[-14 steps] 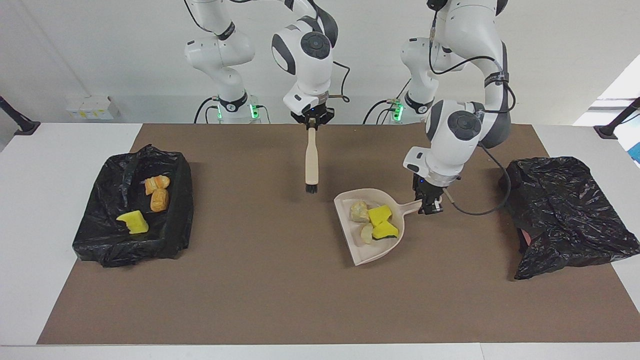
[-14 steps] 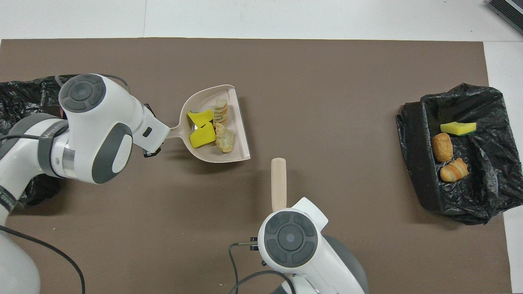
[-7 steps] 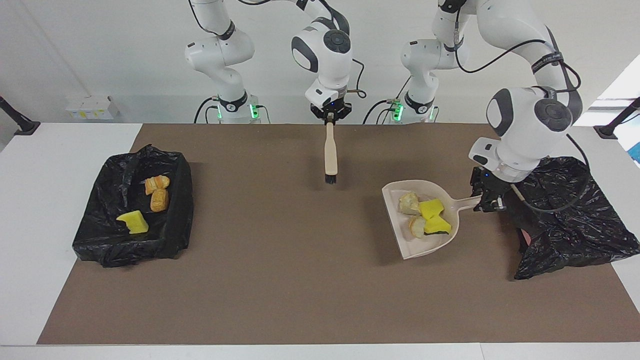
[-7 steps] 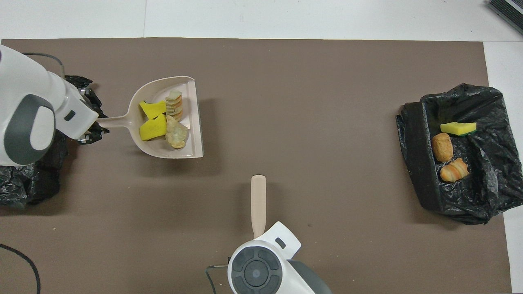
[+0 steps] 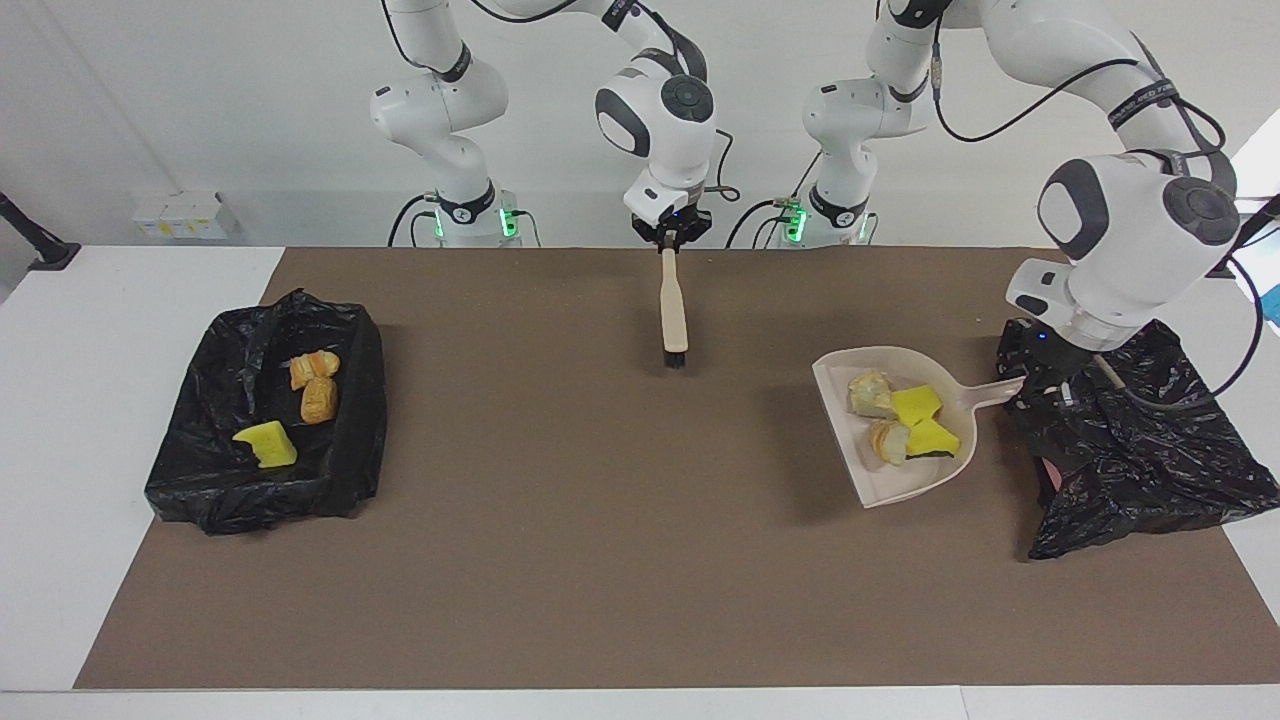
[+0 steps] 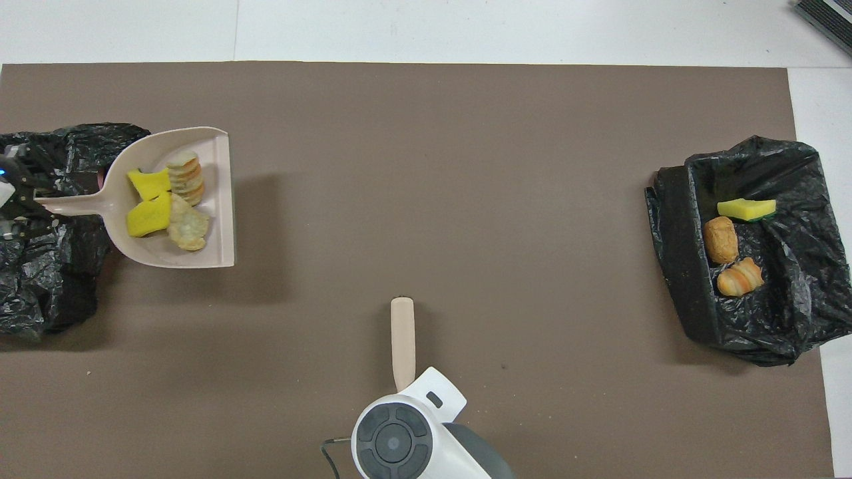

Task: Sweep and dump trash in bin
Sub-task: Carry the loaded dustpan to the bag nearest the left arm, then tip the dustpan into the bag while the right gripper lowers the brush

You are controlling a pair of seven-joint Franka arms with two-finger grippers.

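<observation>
White-walled room, white table, brown mat

Plain matte white back wall (image 5: 200, 100), evenly lit, no hard shadows on it. Long white table top (image 5: 90, 300) runs the full width; a large flat brown rectangular mat (image 5: 560, 560) covers most of it, white margins left bare at both ends and along the edge farthest from the robots (image 6: 466, 30). A small white box-shaped wall fitting with yellow labels (image 5: 178, 215) sits low on the wall toward the right arm's end. Two black angled clamp arms (image 5: 35, 240) (image 5: 1235, 245) are fixed at the table's two ends. Brighter daylight patch, bluish at its edge (image 5: 1250, 180), toward the left arm's end. Soft shadows lie on the mat.
</observation>
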